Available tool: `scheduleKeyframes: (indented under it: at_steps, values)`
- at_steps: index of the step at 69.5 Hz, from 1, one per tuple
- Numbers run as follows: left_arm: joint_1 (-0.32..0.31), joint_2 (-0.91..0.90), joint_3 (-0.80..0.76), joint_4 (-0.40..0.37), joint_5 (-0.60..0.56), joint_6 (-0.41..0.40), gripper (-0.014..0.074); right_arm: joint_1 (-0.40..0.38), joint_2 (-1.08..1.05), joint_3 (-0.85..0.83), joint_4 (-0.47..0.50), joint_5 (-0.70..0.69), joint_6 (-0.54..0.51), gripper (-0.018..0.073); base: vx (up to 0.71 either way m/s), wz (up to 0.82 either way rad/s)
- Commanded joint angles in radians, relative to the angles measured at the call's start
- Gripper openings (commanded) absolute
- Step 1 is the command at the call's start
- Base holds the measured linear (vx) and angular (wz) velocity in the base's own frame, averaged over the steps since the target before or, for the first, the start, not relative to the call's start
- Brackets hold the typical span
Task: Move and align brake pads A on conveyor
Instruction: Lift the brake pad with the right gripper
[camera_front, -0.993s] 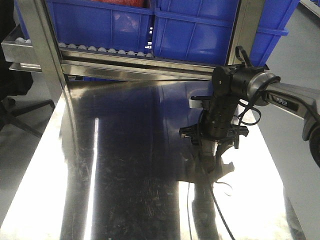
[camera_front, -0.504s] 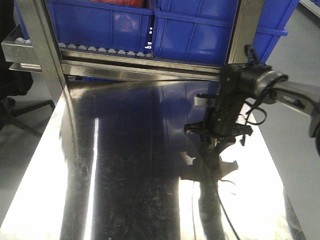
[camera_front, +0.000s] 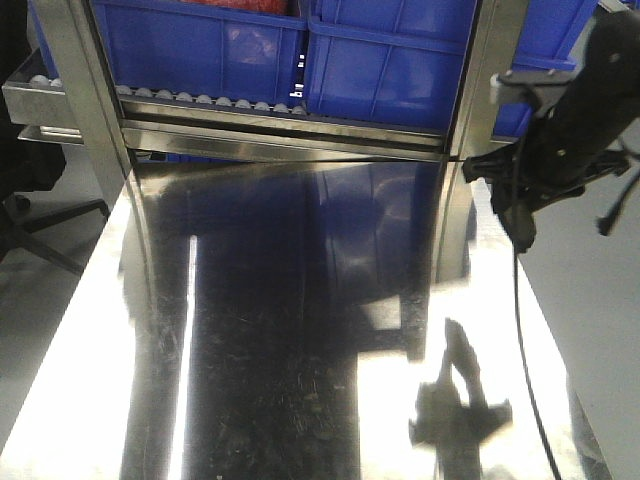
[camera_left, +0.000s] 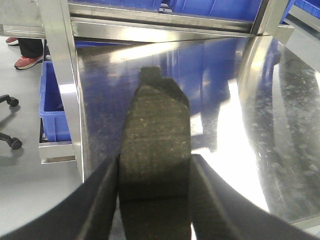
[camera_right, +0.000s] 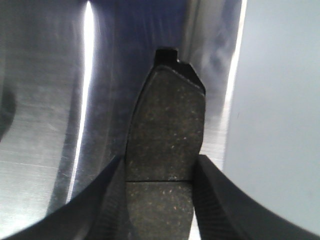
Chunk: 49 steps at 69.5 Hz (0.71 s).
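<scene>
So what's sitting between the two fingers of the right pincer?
A dark brake pad, groove across its middle, fills the gap in the right pincer, touching both fingers. The right wrist view shows it.

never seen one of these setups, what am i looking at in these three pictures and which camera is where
It is a robot with two arms, each ending in a two-fingered gripper. The wide picture looks forward over a shiny steel table, with blue bins on a rack behind; the dark shape at upper right is the right arm, raised above the table. The other two pictures come from cameras on the wrists, each looking out over its own gripper. The left gripper is closed on a brake pad, a flat dark oblong. The right gripper holds a second pad with a groove across it. I see nothing loose on the table, and a roller track shows under the blue bins.
</scene>
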Motion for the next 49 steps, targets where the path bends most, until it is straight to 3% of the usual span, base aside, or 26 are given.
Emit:
scheduleKeyframes:
  at_steps: [1, 24, 49]
  values:
    - [-0.003, 0.011, -0.025, 0.003, -0.091, -0.004, -0.0006, -0.004, -0.153, 0.071, -0.023, -0.117, 0.013, -0.0006, 0.0, 0.0]
    - [-0.003, 0.011, -0.025, 0.003, -0.091, -0.004, -0.0006, -0.004, -0.618, 0.556, -0.021, -0.456, 0.013, -0.0006, 0.0, 0.0]
    - [-0.003, 0.011, -0.025, 0.003, -0.091, -0.004, -0.0006, -0.004, -1.103, 0.977, -0.013, -0.707, -0.059, -0.0006, 0.0, 0.0]
